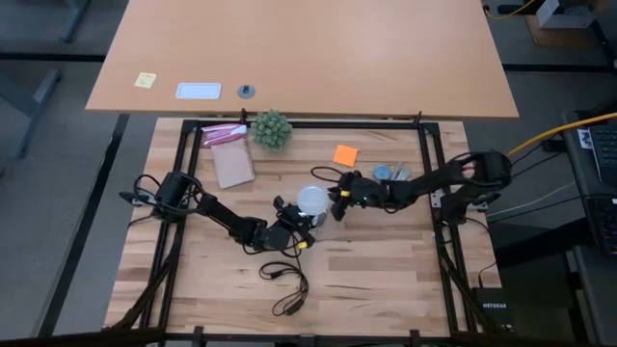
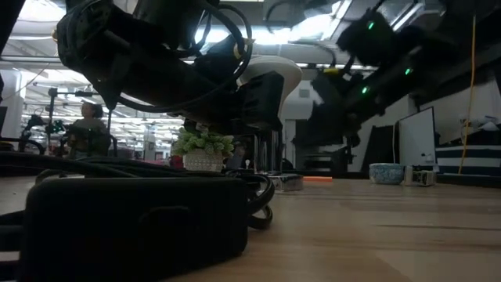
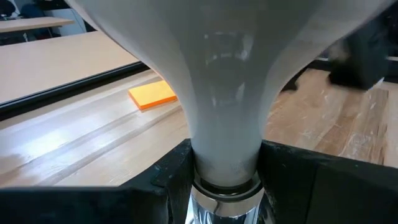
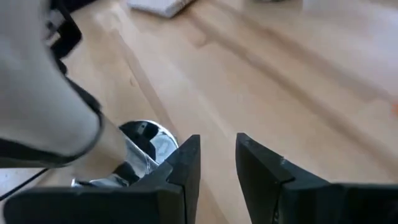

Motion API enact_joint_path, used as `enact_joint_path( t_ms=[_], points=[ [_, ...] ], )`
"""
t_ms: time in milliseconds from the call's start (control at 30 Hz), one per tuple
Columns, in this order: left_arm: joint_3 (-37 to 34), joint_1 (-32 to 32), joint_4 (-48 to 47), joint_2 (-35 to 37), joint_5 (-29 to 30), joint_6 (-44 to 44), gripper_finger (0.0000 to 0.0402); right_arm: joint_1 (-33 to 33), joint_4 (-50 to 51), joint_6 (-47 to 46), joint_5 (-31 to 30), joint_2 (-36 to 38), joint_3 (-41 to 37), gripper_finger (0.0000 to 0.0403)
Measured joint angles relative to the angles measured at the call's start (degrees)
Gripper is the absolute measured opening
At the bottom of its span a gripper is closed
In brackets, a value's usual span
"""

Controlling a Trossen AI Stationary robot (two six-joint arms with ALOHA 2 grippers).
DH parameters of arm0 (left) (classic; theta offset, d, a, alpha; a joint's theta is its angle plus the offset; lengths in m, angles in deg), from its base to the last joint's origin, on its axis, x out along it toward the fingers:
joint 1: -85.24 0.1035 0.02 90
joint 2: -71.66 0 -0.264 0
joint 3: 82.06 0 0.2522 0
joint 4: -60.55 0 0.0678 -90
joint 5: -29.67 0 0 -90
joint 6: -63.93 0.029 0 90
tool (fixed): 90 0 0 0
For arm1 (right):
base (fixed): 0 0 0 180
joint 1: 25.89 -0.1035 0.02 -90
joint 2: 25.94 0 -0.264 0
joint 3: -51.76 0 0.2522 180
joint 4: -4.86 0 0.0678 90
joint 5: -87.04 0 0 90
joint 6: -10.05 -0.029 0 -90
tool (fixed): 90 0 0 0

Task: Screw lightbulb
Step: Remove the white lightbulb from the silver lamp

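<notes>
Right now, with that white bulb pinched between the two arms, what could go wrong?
1. The left end effector grips the lightbulb only at its narrow neck, so the smooth glass might slip or tilt.
2. The right end effector is open beside the silvery part under the bulb, holding nothing; a small nudge could knock things out of line.
3. The black cord lies looped under the arms and might snag.

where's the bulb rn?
High view: the lightbulb sits mid-table, its neck clamped in the left hand, with the right hand just beside it and the green plant farther back.
</notes>
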Motion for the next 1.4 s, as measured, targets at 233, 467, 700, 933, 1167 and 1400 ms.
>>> enact_joint_path(
  t_ms=[233, 467, 700, 933, 1167, 1400],
  points=[
    [0.00, -0.04, -0.01, 0.02, -0.15, -0.03, 0.0153, 2.04, -9.77, -0.65, 9.71, -9.65, 0.07, 0.0101],
    [0.00, -0.04, -0.08, 0.02, -0.22, 0.03, 0.0153, 2.03, -10.06, -3.66, 15.07, -12.17, 0.39, 0.0101],
    [0.02, -0.07, -0.15, 0.02, 0.19, 0.56, 0.0153, 1.86, -8.84, -6.00, 22.78, -12.19, 0.44, 0.0101],
    [0.02, -0.18, -0.31, 0.09, 0.67, 0.69, 0.0153, -1.36, -7.88, -8.67, 22.65, -12.17, 0.42, 0.0101],
    [0.00, -0.31, -0.35, 0.11, 0.88, 1.52, 0.0153, -5.60, -9.95, -10.42, 19.85, -12.30, 0.14, 0.0101],
    [0.10, 0.05, -0.18, -0.06, 2.56, 0.87, 0.0153, -8.18, -11.80, -12.02, 22.45, -12.43, 0.28, 0.0101]
  ],
)
